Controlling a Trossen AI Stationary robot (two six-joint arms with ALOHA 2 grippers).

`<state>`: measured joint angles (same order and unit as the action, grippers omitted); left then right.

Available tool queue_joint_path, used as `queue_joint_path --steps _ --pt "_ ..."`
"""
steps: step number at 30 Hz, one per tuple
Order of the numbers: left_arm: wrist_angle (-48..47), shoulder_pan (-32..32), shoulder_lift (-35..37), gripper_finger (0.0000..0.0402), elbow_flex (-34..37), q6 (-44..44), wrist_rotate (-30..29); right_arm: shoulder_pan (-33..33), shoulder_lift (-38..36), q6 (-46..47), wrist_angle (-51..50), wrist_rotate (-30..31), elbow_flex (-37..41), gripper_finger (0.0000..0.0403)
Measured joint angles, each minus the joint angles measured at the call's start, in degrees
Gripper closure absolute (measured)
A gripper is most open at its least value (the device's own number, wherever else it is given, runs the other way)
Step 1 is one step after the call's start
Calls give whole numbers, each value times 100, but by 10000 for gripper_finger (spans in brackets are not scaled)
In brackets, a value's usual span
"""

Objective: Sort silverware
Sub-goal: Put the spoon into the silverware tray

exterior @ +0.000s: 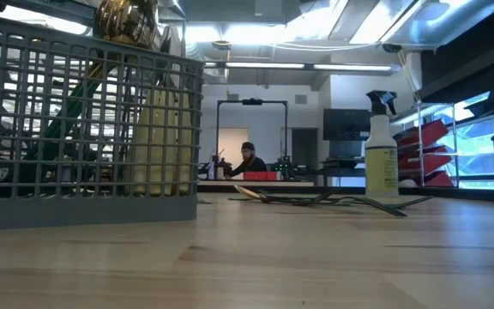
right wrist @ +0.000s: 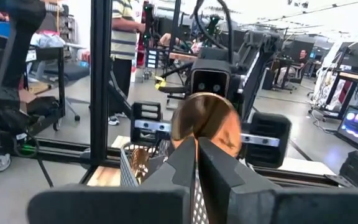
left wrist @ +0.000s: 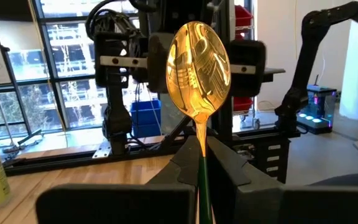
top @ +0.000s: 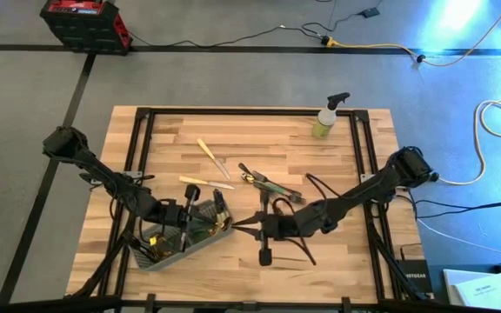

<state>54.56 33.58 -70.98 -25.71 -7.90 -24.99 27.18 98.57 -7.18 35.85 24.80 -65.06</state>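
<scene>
Sorting partly done: caddy already loaded with several pieces; cream knife and more silverware left loose on bench. Left gripper jaws clamped on green-handled spoon; right gripper jaws narrow on the same spoon (not yet dropped in).

From my seat, the tightest spot is at the grey wire-mesh caddy near the front-left of the pale wooden table: gold-headed cutlery stands upright in it, blocking a straight drop from above. My left gripper sits over it, clamped on a green-handled gold spoon. My right gripper is just beside, facing it, with only a narrow gap between them. Loose cream-handled knives and darker cutlery clutter the centre. The yellow-green spray bottle stands at the far edge. Bare boards lie front-right.
</scene>
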Motion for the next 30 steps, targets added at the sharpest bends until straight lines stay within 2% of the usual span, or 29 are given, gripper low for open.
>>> queue_joint_path --steps 17,30 --pt "-137 4 0 401 2 18 24 -249 87 -68 -271 -257 -299 403" --pt "-653 153 0 401 2 42 50 -277 109 7 -615 -752 -297 403"
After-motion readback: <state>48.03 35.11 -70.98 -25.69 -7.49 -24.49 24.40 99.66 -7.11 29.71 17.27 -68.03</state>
